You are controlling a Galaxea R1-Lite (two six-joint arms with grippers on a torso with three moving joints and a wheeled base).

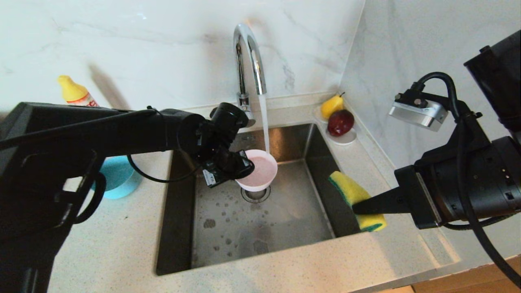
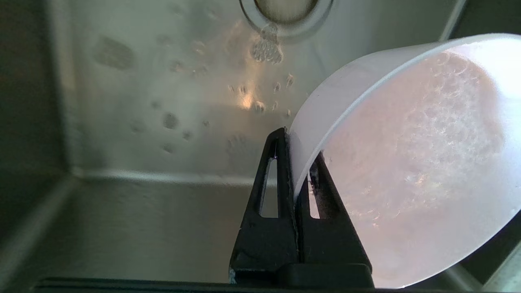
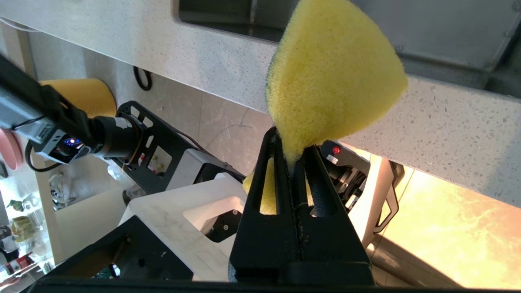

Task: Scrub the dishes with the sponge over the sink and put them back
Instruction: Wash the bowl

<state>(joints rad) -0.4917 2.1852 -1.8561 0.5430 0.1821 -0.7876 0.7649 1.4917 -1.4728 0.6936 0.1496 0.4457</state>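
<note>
A speckled pale stone surface (image 1: 122, 244) runs along the near side, framing a square stainless-steel sink (image 1: 285, 211) with water drops scattered over its floor.

Nearest, over the sink's near right corner, the right end effector (image 1: 360, 207) has its two black fingers pressed together on the narrow tail of the yellow sponge (image 1: 356, 195). The sponge's wide fan end spreads away from the fingertips over the sink's right rim, its thin green layer facing the basin. In the right wrist view the sponge (image 3: 333, 77) fills the space just past the right end effector (image 3: 294, 156), hanging over the surface's edge.

Further in, above the middle of the sink, the left end effector (image 1: 246, 167) pinches the left wall of the pale pink bowl (image 1: 260, 171), one finger inside and one outside. The left wrist view shows the left end effector (image 2: 295, 158) clamped on the bowl's rim, with sudsy water inside the pale pink bowl (image 2: 415, 162). The round drain strainer (image 1: 255, 194) lies directly below the bowl.

A stream of water (image 1: 265, 122) falls into the bowl from the chrome gooseneck tap (image 1: 248, 61) behind it.

Left of the left end effector, behind its arm, a light blue bowl (image 1: 118, 175) sits on the surface. Beyond it a yellow-capped bottle (image 1: 75, 91) stands by the wall. In the far right corner, a white saucer (image 1: 346, 138) carries a yellow pear (image 1: 331, 106) and a dark red fruit (image 1: 341, 122).
</note>
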